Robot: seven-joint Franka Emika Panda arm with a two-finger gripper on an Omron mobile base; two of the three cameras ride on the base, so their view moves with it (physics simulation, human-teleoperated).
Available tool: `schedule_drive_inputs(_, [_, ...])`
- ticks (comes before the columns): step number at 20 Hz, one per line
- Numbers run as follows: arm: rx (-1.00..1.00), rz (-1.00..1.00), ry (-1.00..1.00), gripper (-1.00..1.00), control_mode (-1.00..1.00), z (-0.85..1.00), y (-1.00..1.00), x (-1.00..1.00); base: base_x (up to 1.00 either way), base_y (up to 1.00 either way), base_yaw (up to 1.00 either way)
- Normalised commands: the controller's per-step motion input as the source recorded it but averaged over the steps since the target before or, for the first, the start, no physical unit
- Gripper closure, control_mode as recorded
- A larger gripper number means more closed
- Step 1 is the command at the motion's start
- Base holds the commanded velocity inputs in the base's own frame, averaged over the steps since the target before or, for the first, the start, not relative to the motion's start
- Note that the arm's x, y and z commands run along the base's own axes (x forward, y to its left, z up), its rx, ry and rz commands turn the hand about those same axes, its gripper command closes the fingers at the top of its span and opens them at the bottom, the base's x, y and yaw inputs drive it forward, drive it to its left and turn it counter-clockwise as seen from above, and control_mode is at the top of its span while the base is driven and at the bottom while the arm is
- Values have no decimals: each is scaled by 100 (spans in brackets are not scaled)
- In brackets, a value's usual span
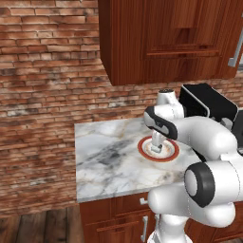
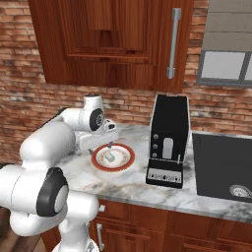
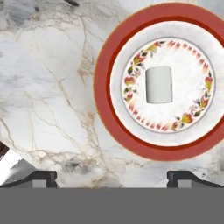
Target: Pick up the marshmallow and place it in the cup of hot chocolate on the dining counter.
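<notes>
A red-brown brick wall (image 1: 42, 71) fills the left and middle of the left base view; a dark reddish wood wall cabinet (image 1: 166, 38) hangs at the upper right, with a long metal handle (image 2: 171, 44) seen in the right base view. A grey-veined white marble counter (image 1: 104, 161) sits at centre over wood base cabinets (image 1: 118, 220); wood plank floor (image 1: 38, 228) lies at lower left. A window with a grey blind (image 2: 226, 49) occupies the upper right of the right base view.

Both base views look forward and down from behind the arm, one from its left, one from its right, sharing the marble counter (image 1: 109, 161) and red-rimmed plate (image 2: 127, 159) under the gripper (image 1: 157, 148); the hand view looks straight down, close above the plate
</notes>
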Motion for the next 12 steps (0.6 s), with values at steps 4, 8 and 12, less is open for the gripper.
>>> schedule_drive_inputs(4, [0,0,0,-100,-100,-22,0,23,0,0,0])
schedule_drive_inputs(8, [3,0,0,-100,-100,-28,0,19,0,0,0])
schedule_drive_inputs(12, [3,0,0,-100,-100,-22,0,5,0,0,0])
